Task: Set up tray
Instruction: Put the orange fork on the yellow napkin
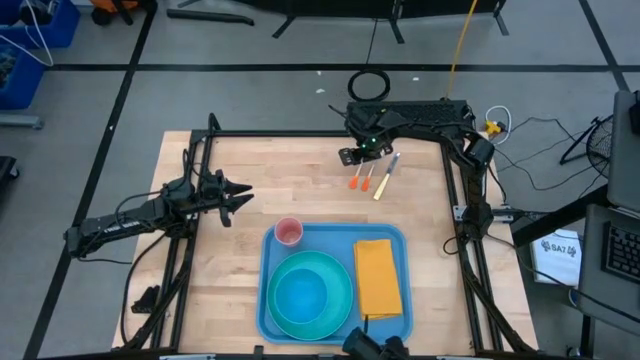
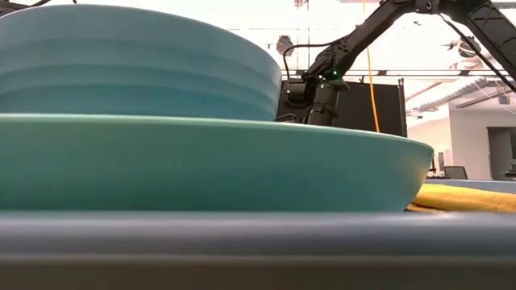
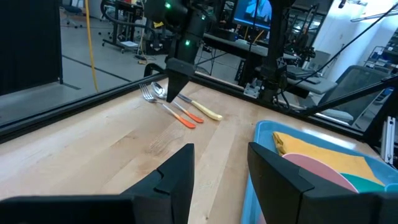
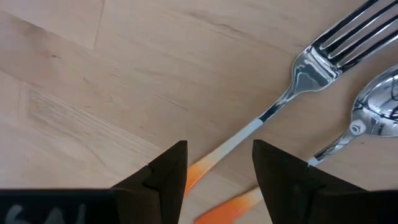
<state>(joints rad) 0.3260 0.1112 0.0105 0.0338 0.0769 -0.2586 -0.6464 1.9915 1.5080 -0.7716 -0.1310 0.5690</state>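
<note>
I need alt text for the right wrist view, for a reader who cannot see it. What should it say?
The right gripper hangs close over a wooden table, its dark jaws open on either side of the orange handle of a fork. A spoon with an orange handle lies just beside the fork, and neither utensil is gripped.

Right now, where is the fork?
In the high view the fork lies on the bare wood near the back edge of the table, just right of centre, beside the spoon, directly under the right gripper and beyond the tray.
</note>
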